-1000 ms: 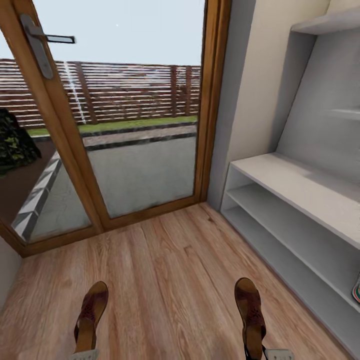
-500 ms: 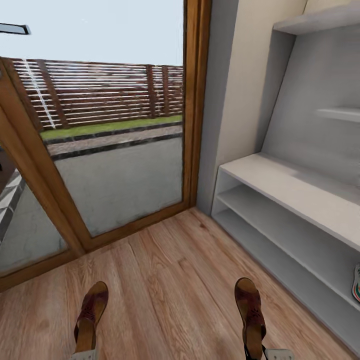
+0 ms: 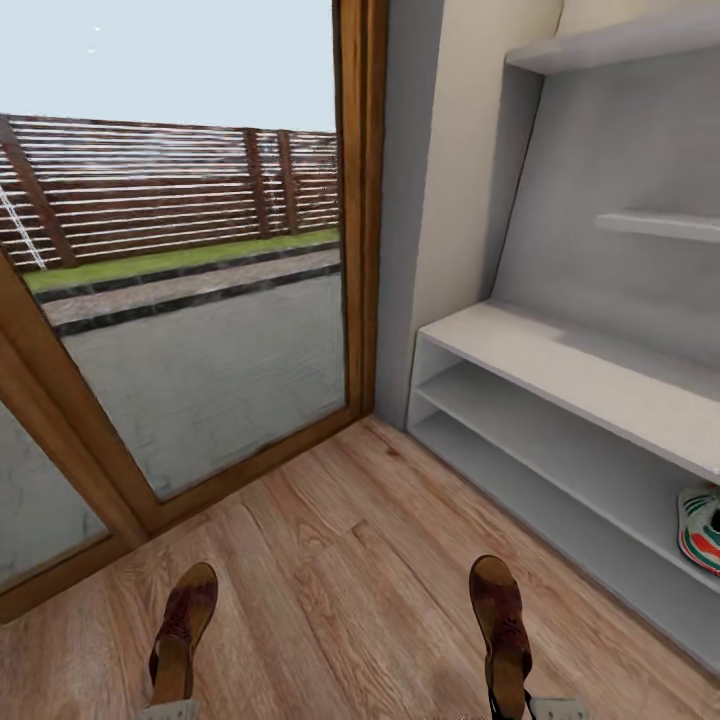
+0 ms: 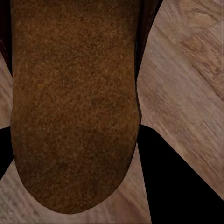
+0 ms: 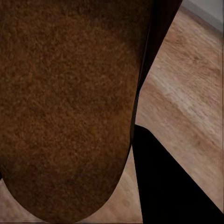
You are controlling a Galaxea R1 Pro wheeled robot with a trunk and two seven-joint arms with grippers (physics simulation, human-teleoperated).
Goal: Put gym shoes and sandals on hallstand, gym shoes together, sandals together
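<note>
Low in the head view, left sandal and right sandal hang above the corridor floor, each seemingly carried by its own arm, toes forward; the sole of each crowds its wrist view. Gripper jaws hidden, so cannot tell their width for sure. Hallstand lies ahead-right, nearer the right arm, long axis running away diagonally. One gym shoe sits on its lower shelf. Glass door ahead-left, nothing blocking the path.
</note>
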